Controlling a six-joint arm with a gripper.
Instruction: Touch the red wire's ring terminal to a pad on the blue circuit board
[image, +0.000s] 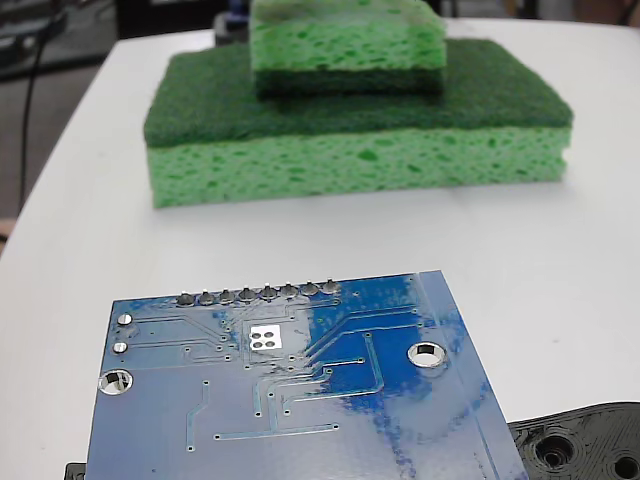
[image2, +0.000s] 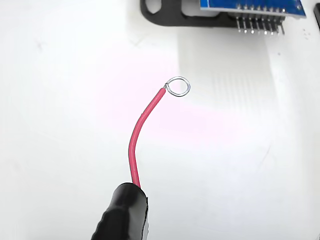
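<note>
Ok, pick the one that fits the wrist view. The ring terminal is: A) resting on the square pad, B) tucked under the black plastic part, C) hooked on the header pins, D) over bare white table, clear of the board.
D: in the wrist view the ring terminal at the tip of the red wire shows only white table behind it, with the blue circuit board far off at the top edge.

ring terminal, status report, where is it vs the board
Gripper fingers not visible, state unknown. Ring terminal on red wire over bare white table, short of blue circuit board. Pad untouched; nothing seen in the way.
</note>
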